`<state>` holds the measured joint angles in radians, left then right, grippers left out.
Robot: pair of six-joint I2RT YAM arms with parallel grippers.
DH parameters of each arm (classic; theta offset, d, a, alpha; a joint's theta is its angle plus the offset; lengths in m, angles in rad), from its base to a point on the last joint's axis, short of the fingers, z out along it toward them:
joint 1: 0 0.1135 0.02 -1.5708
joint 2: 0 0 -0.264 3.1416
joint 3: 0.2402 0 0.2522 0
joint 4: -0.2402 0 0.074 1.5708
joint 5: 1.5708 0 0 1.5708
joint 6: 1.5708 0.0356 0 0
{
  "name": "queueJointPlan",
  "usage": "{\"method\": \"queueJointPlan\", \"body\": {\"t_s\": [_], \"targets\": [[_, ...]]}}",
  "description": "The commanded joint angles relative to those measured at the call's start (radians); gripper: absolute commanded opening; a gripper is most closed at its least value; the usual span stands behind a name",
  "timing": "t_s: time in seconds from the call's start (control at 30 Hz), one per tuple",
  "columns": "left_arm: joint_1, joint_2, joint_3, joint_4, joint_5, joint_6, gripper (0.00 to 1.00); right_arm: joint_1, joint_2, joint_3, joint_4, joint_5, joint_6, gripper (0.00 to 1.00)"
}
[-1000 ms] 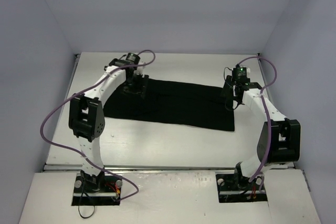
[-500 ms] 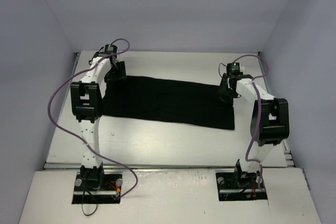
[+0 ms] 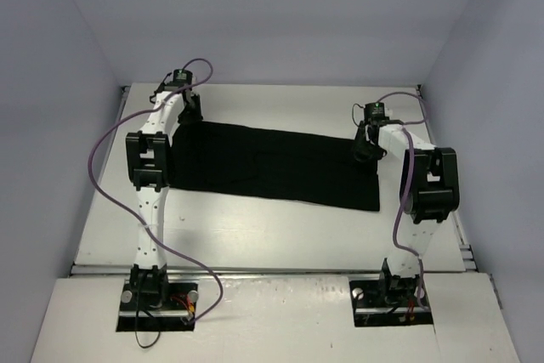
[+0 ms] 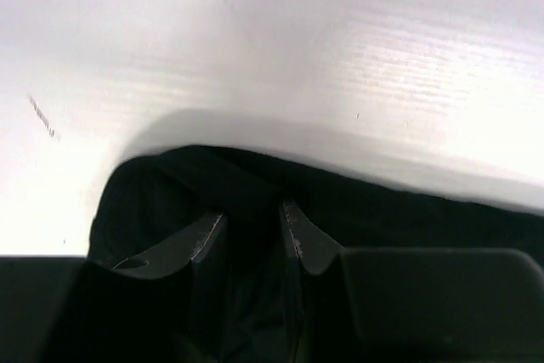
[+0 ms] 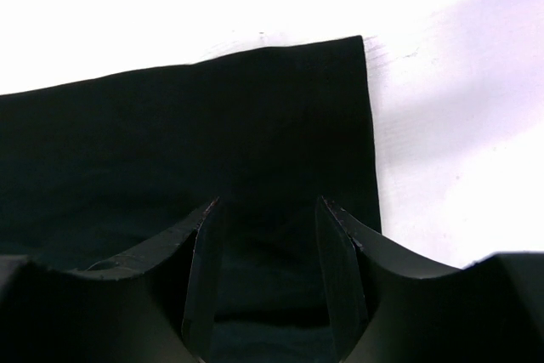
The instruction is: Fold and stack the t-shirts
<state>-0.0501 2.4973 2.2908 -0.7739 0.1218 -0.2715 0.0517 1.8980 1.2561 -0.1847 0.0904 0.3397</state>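
White table (image 3: 255, 231): black t-shirt (image 3: 272, 163) long axis left-right; left claw (image 4: 252, 220) narrow, pinching corner; right claw (image 5: 267, 207) half-open over cloth.

A plain black t-shirt (image 3: 272, 163), folded into a long flat band, lies slanted across the white table (image 3: 255, 231).

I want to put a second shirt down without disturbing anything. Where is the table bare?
The widest bare patch is the strip of table between the t-shirt and the table's front edge. A narrower strip runs between the t-shirt and the back wall. Both ends of the t-shirt are crowded by the left gripper and the right gripper.
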Motion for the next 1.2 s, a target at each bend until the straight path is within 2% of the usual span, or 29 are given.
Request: {"method": "queueJointPlan", "body": {"t_s": [0.0, 0.3, 0.37, 0.43, 0.6, 0.67, 0.8, 0.93, 1.07, 1.17], "targets": [[0.024, -0.048, 0.076, 0.058, 0.033, 0.035, 0.21, -0.018, 0.032, 0.048, 0.019, 0.035, -0.010, 0.44], [0.035, -0.044, 0.147, 0.148, 0.056, 0.086, 0.22, -0.033, 0.113, 0.089, 0.025, 0.069, -0.041, 0.43], [0.040, -0.037, 0.147, 0.148, 0.051, 0.088, 0.31, -0.033, 0.117, 0.100, 0.026, 0.072, -0.046, 0.43], [0.047, -0.039, 0.136, 0.149, 0.042, 0.091, 0.36, -0.033, 0.112, 0.107, 0.025, 0.072, -0.050, 0.43], [0.100, -0.082, 0.107, 0.143, 0.039, 0.075, 0.65, -0.032, 0.092, 0.118, 0.024, 0.069, -0.057, 0.43], [0.099, -0.126, 0.088, 0.133, 0.045, 0.069, 0.67, -0.030, 0.075, 0.118, 0.024, 0.063, -0.055, 0.43], [0.061, -0.319, -0.083, 0.123, 0.092, 0.013, 0.67, -0.024, 0.044, 0.118, 0.024, 0.060, -0.059, 0.43], [-0.038, -0.478, -0.299, 0.133, 0.074, -0.026, 0.64, -0.026, 0.033, 0.115, 0.024, 0.058, -0.058, 0.43], [-0.114, -0.542, -0.549, 0.157, 0.056, -0.086, 0.60, -0.026, 0.033, 0.117, 0.024, 0.056, -0.060, 0.43], [-0.142, -0.568, -0.664, 0.161, 0.073, -0.173, 0.54, -0.026, 0.032, 0.118, 0.025, 0.051, -0.061, 0.43]]}}
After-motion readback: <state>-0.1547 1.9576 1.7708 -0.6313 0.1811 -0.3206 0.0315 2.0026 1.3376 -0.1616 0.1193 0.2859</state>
